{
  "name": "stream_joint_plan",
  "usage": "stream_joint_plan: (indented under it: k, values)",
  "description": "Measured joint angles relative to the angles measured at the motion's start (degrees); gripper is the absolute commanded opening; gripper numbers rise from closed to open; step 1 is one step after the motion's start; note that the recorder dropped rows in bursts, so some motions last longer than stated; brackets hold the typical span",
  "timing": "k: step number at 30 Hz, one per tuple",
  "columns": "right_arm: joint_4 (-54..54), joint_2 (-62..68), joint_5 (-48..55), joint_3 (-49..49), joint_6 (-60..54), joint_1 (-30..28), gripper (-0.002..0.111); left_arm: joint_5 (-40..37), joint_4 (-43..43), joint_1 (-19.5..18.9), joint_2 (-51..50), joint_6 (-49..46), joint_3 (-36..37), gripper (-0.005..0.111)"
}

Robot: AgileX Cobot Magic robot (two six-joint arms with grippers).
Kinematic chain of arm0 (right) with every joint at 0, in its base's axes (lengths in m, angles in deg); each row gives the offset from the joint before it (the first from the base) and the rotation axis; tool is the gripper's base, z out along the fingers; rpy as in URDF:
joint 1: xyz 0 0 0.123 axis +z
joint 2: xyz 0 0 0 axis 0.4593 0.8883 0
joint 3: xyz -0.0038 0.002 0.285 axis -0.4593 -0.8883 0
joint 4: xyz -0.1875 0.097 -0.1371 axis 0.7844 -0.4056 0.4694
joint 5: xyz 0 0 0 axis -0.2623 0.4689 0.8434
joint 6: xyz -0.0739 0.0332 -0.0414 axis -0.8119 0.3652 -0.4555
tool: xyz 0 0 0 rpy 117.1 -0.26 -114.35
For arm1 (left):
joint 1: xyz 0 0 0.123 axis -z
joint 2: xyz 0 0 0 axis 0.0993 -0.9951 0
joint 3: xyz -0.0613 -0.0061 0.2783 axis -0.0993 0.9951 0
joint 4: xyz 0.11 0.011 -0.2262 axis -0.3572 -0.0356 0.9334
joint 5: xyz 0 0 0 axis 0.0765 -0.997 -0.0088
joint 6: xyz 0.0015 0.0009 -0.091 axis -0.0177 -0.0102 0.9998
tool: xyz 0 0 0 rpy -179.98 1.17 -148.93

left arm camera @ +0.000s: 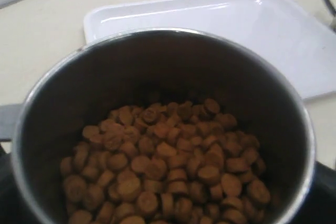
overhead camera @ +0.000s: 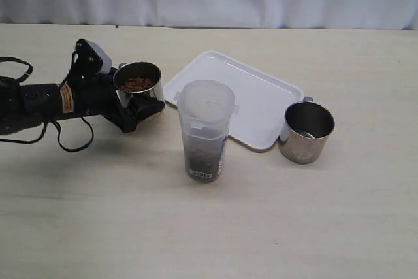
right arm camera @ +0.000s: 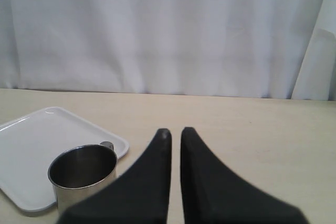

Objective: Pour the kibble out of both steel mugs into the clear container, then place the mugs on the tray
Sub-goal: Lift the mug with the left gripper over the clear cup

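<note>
My left hand [overhead camera: 134, 110] holds a short, shiny stainless-steel mug [overhead camera: 138, 86] around its lower body, seemingly just off the bench [overhead camera: 196, 227]. It is loaded with small brown kibble [left arm camera: 168, 161], so I judge it weighty and slick, though stiff enough for a firm squeeze. The tall clear plastic container [overhead camera: 206, 129] stands near, light and tippable, with nothing between. Beyond lies the flat white tray [overhead camera: 255, 96], the matching empty mug [overhead camera: 307, 132] just beside its rim. My right hand [right arm camera: 176, 132] is closed on nothing.
</note>
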Motion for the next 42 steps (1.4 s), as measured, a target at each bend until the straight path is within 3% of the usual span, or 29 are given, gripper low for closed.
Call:
stream_joint_plan:
  k: [8, 11, 15, 17, 18, 24, 31, 42]
  values:
    - [0.0, 0.0, 0.0, 0.0, 0.0, 0.0, 0.005, -8.5, -17.2, -1.3, 13.6, 25.5, 0.3, 0.0]
    - [0.0, 0.0, 0.0, 0.0, 0.0, 0.0, 0.005, -12.8, -19.4, -1.3, 19.3, 29.8, 2.0, 0.0]
    - [0.0, 0.0, 0.0, 0.0, 0.0, 0.0, 0.005, -24.5, -20.1, -0.3, 31.4, 31.9, 6.8, 0.0]
    - [0.0, 0.0, 0.0, 0.0, 0.0, 0.0, 0.005, -33.4, -20.1, 3.3, 36.7, 32.0, 7.7, 0.0]
    - [0.0, 0.0, 0.0, 0.0, 0.0, 0.0, 0.005, -38.7, -20.1, 7.5, 39.6, 32.0, 7.8, 0.0]
    - [0.0, 0.0, 0.0, 0.0, 0.0, 0.0, 0.005, -55.8, -20.1, 21.8, 44.3, 32.0, 7.6, 0.0]
    - [0.0, 0.0, 0.0, 0.0, 0.0, 0.0, 0.005, -67.6, -20.6, 33.9, 44.4, 31.0, 5.7, 0.0]
    - [0.0, 0.0, 0.0, 0.0, 0.0, 0.0, 0.005, -80.2, -20.6, 41.6, 36.9, 26.3, 0.2, 0.0]
